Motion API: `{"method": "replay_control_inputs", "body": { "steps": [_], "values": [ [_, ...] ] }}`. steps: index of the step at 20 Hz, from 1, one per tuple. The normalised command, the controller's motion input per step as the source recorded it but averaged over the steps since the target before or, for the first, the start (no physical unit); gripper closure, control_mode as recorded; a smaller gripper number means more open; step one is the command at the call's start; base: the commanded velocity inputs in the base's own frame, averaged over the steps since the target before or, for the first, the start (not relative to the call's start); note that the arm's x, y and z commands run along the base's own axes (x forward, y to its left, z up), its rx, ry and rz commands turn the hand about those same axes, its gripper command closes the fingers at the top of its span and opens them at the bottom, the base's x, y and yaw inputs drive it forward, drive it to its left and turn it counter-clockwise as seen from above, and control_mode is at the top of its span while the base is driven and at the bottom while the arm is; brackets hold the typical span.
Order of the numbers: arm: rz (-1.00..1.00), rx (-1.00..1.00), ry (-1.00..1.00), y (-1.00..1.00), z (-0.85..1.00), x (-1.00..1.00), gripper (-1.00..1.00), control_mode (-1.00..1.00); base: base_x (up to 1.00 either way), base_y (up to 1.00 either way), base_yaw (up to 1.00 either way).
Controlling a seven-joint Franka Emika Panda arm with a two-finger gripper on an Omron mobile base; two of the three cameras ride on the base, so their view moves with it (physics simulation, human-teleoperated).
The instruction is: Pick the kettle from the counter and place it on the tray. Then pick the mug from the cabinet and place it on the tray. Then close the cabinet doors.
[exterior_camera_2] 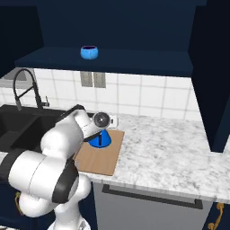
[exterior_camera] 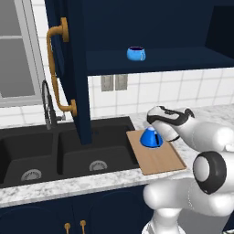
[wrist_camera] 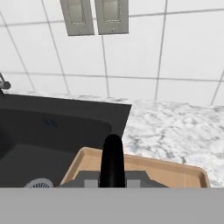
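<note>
1 kettle (exterior_camera: 150, 138) sits on the tray (exterior_camera: 157, 160), claw (wrist_camera: 113, 177) seemingly gripping its handle.

White tiled wall (exterior_camera: 151, 89) (two outlets (exterior_camera: 114, 82)), window (exterior_camera: 16, 50) left

The speckled marble surface (exterior_camera_2: 166, 148) ran around a black double sink (exterior_camera: 55, 155). A wooden tray (exterior_camera: 157, 160) lay flat on it just right of the sink, and the blue kettle (exterior_camera: 151, 137) stood upright on the tray's far end. Above, the navy cabinet shelf (exterior_camera: 173, 61) carried a light-blue mug (exterior_camera: 136, 53).
</note>
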Motion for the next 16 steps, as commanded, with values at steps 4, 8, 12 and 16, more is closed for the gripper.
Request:
{"method": "replay_control_inputs", "body": {
  "steps": [4,8,12,16],
  "values": [
    [0.0,0.0,-0.08,0.02,-0.2,0.04,1.0,-1.0,0.0,0.0,0.0],
    [0.0,0.0,-0.03,0.0,-0.2,0.03,1.0,-1.0,0.0,0.0,0.0],
    [0.0,0.0,0.0,0.0,-0.17,0.12,1.0,-1.0,0.0,0.0,0.0],
    [0.0,0.0,0.01,0.0,-0.04,-0.01,-1.0,-1.0,0.0,0.0,0.0]
  ]
}}
